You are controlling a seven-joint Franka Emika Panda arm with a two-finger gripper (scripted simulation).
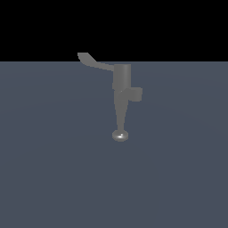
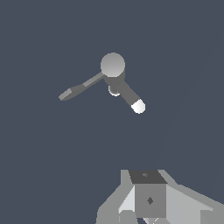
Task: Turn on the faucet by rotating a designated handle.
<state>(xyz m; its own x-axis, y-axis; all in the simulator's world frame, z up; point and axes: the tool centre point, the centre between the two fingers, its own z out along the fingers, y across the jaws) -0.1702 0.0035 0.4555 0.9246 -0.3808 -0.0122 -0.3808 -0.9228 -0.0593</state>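
Faucet (image 1: 121, 84): stands at centre of the exterior view on the grey desk (image 1: 53, 178); cylindrical body upright, spout (image 1: 120, 116) tapering toward the frame's lower centre to a shiny rounded tip.
Handle (image 1: 93, 62): thin flat lever leaving the cylinder's top toward the upper left of the exterior view, flared end outermost; untouched.
Side block (image 1: 135, 94): short square stub on the exterior view's right; not the target.
End effector (image 2: 146, 210): only its housing shows at the wrist view's lower edge; fingers not resolved, so spread or pressed together cannot be told. It holds nothing visible and sits well apart from the faucet.
Step in hand: approach, judged not yet begun.
Method advised: descend beside the handle's flared end, not the spout; contact near the tip for leverage, then push along an arc about the cylinder's axis.
Risk: mistaking spout for lever; slipping off the thin edge.
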